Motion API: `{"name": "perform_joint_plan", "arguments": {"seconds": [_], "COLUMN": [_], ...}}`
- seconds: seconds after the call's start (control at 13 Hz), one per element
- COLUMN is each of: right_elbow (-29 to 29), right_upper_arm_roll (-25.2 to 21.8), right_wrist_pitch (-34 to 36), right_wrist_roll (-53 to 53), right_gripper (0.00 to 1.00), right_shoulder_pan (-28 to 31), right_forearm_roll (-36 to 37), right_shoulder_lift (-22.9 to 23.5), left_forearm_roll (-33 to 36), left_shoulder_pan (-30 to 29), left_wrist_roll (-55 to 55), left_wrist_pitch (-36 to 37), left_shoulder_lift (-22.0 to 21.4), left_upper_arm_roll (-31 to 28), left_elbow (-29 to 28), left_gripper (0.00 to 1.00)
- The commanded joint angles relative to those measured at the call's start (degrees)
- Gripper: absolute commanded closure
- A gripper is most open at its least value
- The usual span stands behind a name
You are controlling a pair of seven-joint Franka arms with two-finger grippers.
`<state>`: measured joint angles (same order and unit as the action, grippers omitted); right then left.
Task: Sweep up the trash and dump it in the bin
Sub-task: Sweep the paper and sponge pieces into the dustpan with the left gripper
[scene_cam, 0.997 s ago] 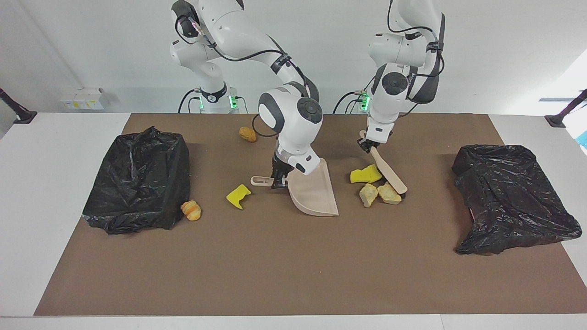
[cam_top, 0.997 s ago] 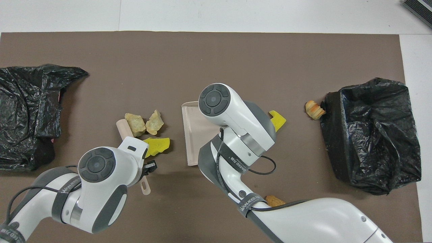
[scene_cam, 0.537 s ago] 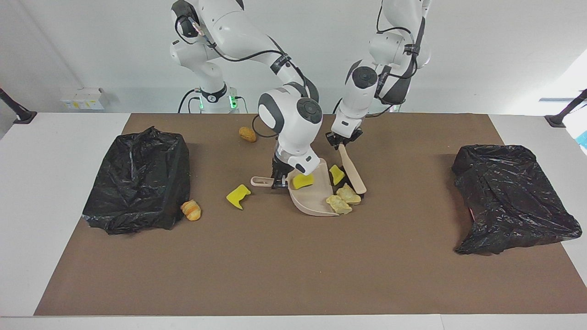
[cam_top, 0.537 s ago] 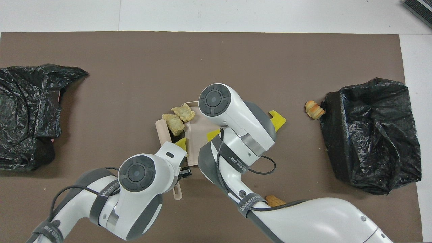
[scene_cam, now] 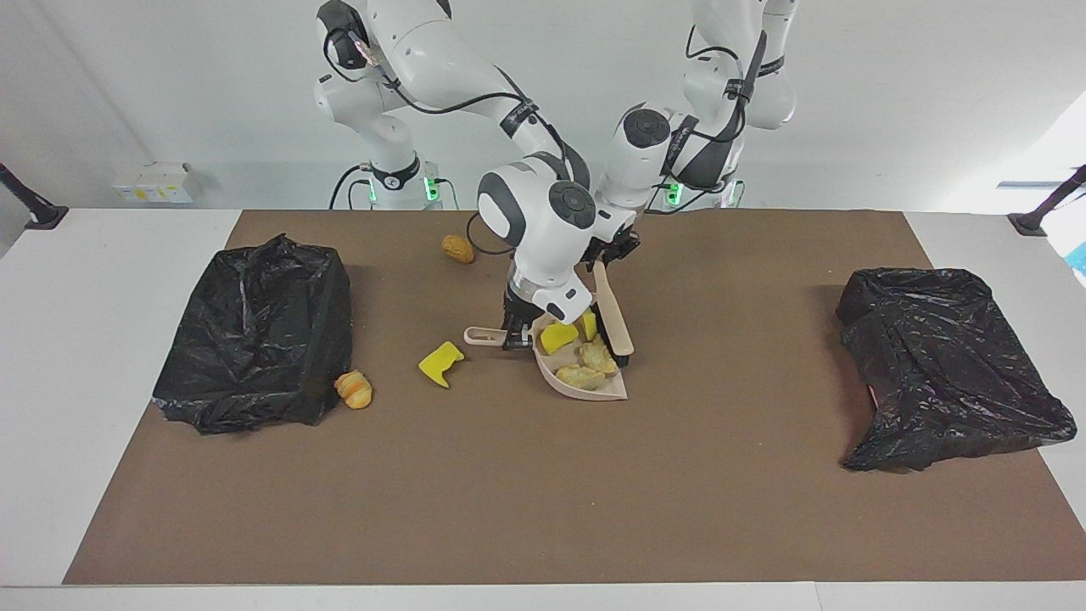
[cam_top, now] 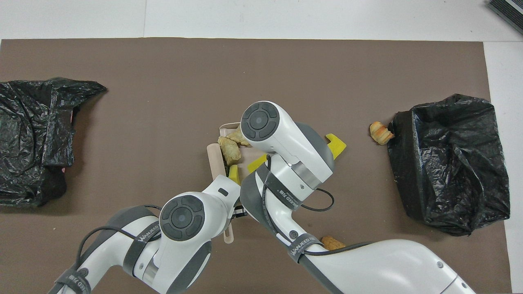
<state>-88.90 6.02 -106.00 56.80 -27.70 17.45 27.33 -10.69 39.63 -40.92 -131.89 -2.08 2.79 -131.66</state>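
now four trash pieces (scene_cam: 584, 361) in the beige dustpan (scene_cam: 567, 382)

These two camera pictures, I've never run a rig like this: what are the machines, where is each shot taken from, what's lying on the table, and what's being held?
Two white robot arms work at a table. One picture faces them; the other looks down from above their end. The right gripper is shut on the handle of the beige dustpan. The left gripper is shut on the brush, which stands at the pan's mouth. Four pieces lie in the pan. A yellow chunk, a croissant-like lump and a golden lump lie loose on the brown mat. A bin lined with a black bag stands at each end.
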Motion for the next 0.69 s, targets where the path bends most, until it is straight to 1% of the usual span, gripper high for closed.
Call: {"name": "perform_joint_plan", "arguments": {"seconds": [0.0, 0.08, 0.15, 0.38, 0.46, 0.61], "right_elbow": [-2.2, -2.2, -2.2, -1.9, -1.9, -1.8], "right_upper_arm_roll": [0.5, 0.5, 0.5, 0.5, 0.5, 0.5], "right_wrist_pitch": [-1.6, -1.6, -1.6, -1.7, -1.7, -1.7], "right_wrist_roll": [-1.2, -1.2, -1.2, -1.3, -1.3, -1.3], "right_gripper": [1.00, 1.00, 1.00, 1.00, 1.00, 1.00], "right_shoulder_pan": [0.5, 0.6, 0.6, 0.8, 0.8, 0.9], "right_forearm_roll": [0.6, 0.5, 0.5, 0.4, 0.4, 0.3], "right_shoulder_lift": [-1.5, -1.5, -1.5, -1.3, -1.3, -1.2], "left_forearm_roll": [-1.2, -1.2, -0.9, 1.3, 2.6, 3.0], "left_shoulder_pan": [0.6, 0.4, -0.7, -4.7, -6.2, -8.0], "left_wrist_roll": [1.6, 1.2, 1.2, 1.1, 1.1, 1.1], "left_wrist_pitch": [0.4, 1.1, 3.3, 8.0, 8.8, 9.4], "left_shoulder_lift": [0.9, 0.9, 0.7, 0.6, 0.6, 0.7], "left_upper_arm_roll": [-1.2, -1.3, -1.5, -1.6, -1.5, -1.6], "left_elbow": [1.0, 0.7, 0.5, 0.5, 0.5, 0.4], "left_gripper": [1.00, 1.00, 1.00, 1.00, 1.00, 1.00]}}
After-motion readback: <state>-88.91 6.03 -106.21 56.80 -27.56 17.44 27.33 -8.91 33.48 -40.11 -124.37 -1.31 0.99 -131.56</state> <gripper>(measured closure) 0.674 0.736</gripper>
